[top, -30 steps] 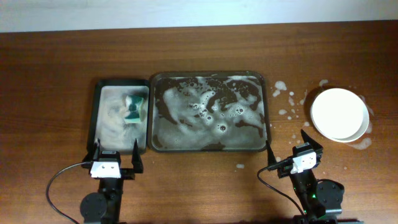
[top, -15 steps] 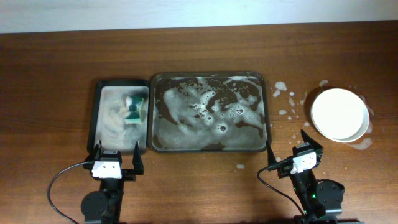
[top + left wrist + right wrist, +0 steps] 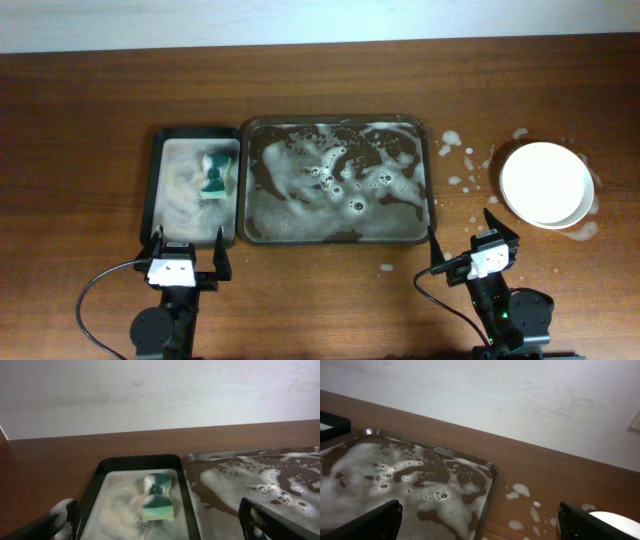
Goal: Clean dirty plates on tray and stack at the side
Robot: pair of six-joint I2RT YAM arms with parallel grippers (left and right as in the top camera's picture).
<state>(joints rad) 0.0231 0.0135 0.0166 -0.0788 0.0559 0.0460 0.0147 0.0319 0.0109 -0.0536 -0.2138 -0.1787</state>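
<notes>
While both arms sit at the near edge of the table [image 3: 90, 100], their jaws are spread wide and nothing is in them.

- Left gripper [image 3: 187, 237]: released, fingers pointing toward the far side, tips at the near rim of the small dark tray [image 3: 157, 190]. From its wrist camera the two fingers [image 3: 65, 517] show suds on them and frame the sponge.
- Right gripper [image 3: 462, 235]: released too, turned slightly to the left. It sits just off the near right corner of the tray [image 3: 340, 240], its left finger close beside that corner.
- The tray lies flat, long axis left to right, parallel with the near table edge. Its floor is covered with white foam and dark wet patches. Its left rim is just beside the small tray; I cannot tell if they touch.
- Small tray: narrower, long axis near to far, filled with suds. A green and white sponge [image 3: 214, 173] lies in its far half.
- Plates [image 3: 545, 183]: stacked flat, face up, on the wood to the right of the tray and apart from it. Being round, they show no long axis. More than one rim shows at the near right; the count I cannot tell. Foam [image 3: 582, 230] sits at the stack's near right edge.
- Foam spots [image 3: 455, 165] dot the gap between the tray and the plates.
- Room: a broad band of bare wood runs along the far side of both trays, more to the left of the small tray.
</notes>
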